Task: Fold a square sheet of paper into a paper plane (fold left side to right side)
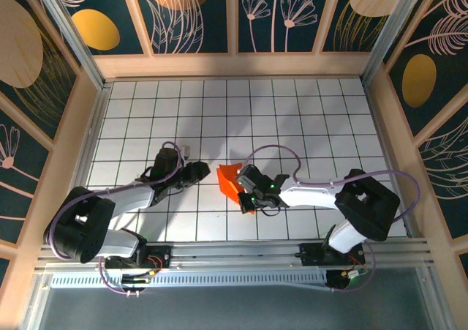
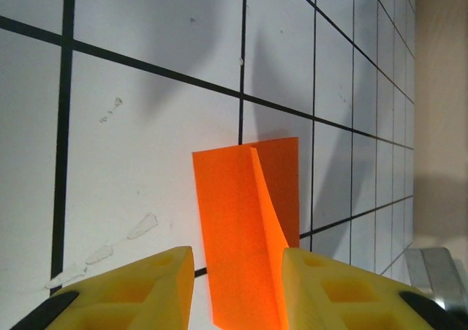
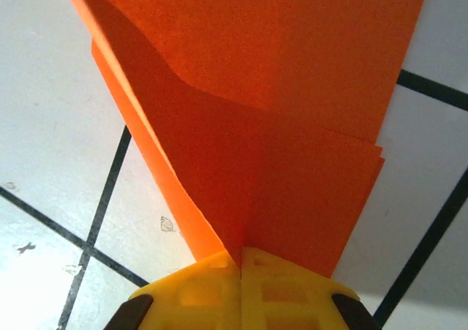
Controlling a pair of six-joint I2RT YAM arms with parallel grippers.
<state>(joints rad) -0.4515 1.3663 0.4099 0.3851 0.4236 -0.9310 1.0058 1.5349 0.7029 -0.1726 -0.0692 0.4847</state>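
A white tiled worktop (image 1: 292, 110). Left of centre, the left gripper (image 2: 238, 257) holds its yellow fingers (image 2: 157, 279) partly apart, with nothing clamped between them. Just beyond its tips, near the middle and closer to the near edge, a folded orange paper (image 1: 228, 176) stands tilted. The right gripper (image 3: 241, 260) is pinched tightly on the paper's lower corner.

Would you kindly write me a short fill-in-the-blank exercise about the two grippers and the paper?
The right gripper is ___ on the folded paper.
The left gripper has its jaws ___.
The folded paper is bright ___.
The white table carries black ___ lines.
Missing words: shut; open; orange; grid.
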